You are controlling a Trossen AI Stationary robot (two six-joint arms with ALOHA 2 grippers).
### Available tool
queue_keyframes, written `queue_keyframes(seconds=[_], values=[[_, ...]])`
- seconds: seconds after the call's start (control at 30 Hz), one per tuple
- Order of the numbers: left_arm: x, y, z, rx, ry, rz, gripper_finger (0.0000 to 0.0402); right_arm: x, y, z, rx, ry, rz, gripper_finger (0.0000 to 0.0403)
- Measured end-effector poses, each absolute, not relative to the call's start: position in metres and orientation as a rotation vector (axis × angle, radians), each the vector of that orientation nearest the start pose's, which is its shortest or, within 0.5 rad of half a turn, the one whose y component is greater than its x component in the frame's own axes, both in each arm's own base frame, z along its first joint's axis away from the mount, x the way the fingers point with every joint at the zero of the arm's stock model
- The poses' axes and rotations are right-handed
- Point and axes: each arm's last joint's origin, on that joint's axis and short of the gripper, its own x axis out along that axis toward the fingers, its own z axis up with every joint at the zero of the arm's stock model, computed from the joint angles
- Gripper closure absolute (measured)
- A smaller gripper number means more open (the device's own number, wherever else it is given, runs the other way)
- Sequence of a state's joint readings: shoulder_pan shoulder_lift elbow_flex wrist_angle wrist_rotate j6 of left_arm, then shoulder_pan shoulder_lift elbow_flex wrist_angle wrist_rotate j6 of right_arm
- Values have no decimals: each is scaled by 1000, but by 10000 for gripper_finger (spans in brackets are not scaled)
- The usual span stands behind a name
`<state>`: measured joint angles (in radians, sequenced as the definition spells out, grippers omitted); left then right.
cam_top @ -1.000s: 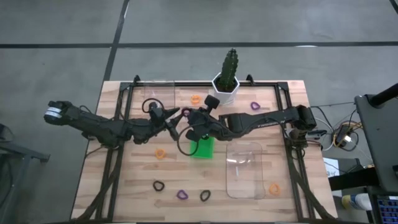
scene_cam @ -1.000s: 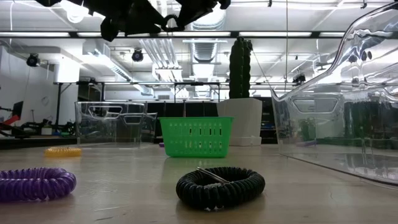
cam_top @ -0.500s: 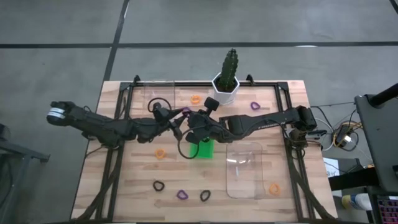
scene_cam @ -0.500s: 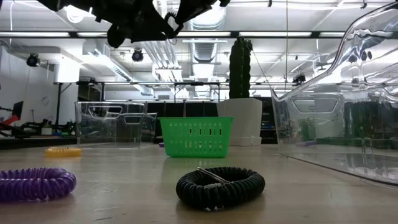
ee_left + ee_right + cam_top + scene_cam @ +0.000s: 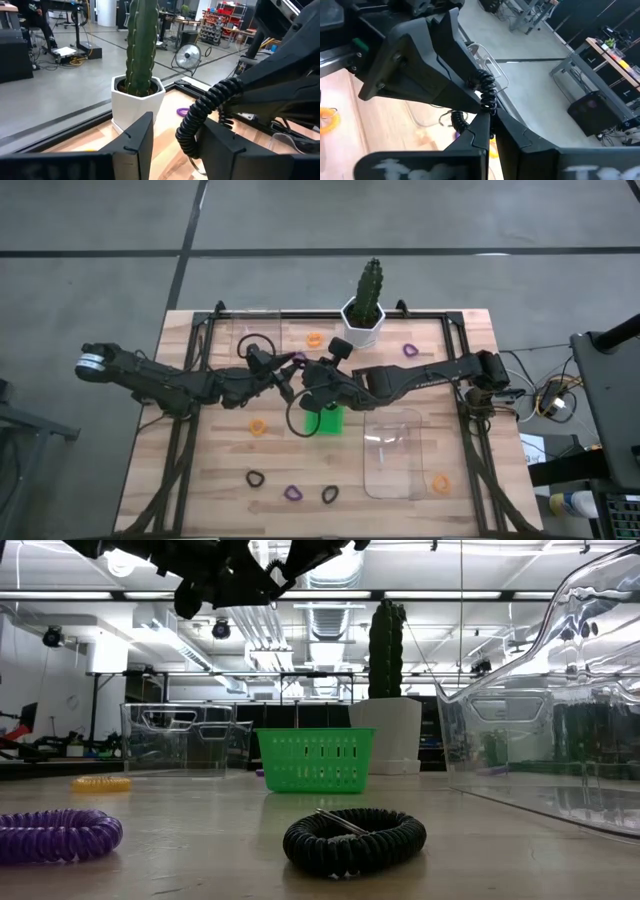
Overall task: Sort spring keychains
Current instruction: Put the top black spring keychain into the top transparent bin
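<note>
Closing slightly around the black spring keychain (image 5: 200,117), the left gripper (image 5: 281,372) has shifted toward the right gripper (image 5: 303,372). That one stays clenched on the coil, so a mid-air handover looks underway.

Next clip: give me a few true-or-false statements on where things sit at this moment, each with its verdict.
1. The right gripper is shut on a black coiled spring keychain. True.
2. The small green tray lies inside the clear plastic tray. False: it sits beside it on the wooden table.
3. The potted cactus stands at the table's far edge. True.
4. Both grippers rest on the tabletop. False: the low view shows them raised above it.
</note>
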<state>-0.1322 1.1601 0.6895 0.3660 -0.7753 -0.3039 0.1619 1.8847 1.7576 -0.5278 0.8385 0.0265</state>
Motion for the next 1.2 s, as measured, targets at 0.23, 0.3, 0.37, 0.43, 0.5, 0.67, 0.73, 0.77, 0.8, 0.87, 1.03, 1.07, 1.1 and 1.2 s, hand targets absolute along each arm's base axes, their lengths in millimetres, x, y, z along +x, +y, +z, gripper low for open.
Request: queue_keyframes(seconds=[0.23, 0.3, 0.37, 0.43, 0.5, 0.67, 0.73, 0.77, 0.8, 0.87, 1.03, 1.07, 1.1, 1.2], values=[[249, -13, 279, -234, 5, 636, 345, 419, 47, 330, -294, 576, -659, 390], [249, -13, 279, -235, 9, 613, 367, 419, 47, 330, -294, 575, -659, 390], [250, -14, 278, -237, 13, 591, 384, 419, 47, 330, -287, 573, -661, 390], [250, -14, 278, -237, 14, 585, 390, 419, 47, 330, -283, 571, -662, 390], [250, -14, 278, -237, 14, 586, 390, 419, 47, 330, -290, 574, -660, 390], [250, -13, 278, -237, 14, 590, 391, 416, 47, 329, -303, 621, -601, 389], [250, -11, 278, -235, 13, 606, 392, 412, 47, 329, -296, 654, -556, 380], [250, -9, 278, -235, 13, 616, 392, 410, 47, 330, -293, 666, -550, 373], [249, -7, 278, -234, 13, 625, 392, 408, 47, 330, -293, 682, -550, 364], [249, -3, 277, -230, 16, 645, 392, 404, 46, 330, -289, 709, -555, 343], [246, 16, 270, -136, 108, 780, 393, 386, 43, 331, -255, 805, -588, 293], [244, 22, 266, -117, 146, 826, 393, 382, 43, 330, -237, 828, -603, 286], [241, 28, 262, -102, 188, 868, 393, 378, 42, 329, -219, 852, -620, 280], [232, 49, 250, -107, 305, 975, 394, 363, 39, 327, -183, 943, -675, 273]])
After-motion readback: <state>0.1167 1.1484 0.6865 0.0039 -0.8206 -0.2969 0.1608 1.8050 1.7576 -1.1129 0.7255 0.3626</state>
